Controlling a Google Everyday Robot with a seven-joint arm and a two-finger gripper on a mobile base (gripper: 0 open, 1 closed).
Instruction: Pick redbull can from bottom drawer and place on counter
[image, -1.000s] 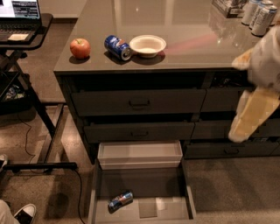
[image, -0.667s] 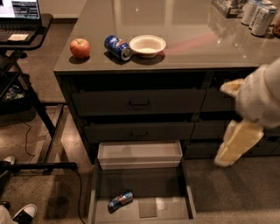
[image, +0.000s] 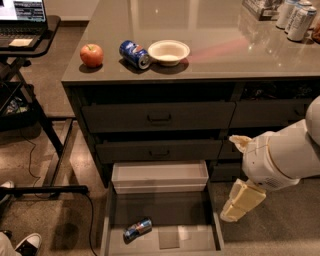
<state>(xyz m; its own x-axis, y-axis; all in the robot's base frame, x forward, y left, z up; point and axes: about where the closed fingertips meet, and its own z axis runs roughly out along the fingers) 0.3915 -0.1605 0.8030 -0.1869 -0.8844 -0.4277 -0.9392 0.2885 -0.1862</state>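
Note:
The redbull can lies on its side on the pale floor of the open bottom drawer, near its front left. A shallow white tray sits at the drawer's back. My gripper hangs at the right of the drawer, just outside its right wall and above the floor, apart from the can. The white arm reaches in from the right edge. The glossy counter tops the cabinet.
On the counter's front left are a red apple, a Pepsi can on its side and a white bowl. Tall silver cans stand at the back right. A black laptop desk and someone's shoe are at the left.
My arm and gripper have moved down and to the left, from beside the upper drawers to the bottom drawer's right side. The can has not moved.

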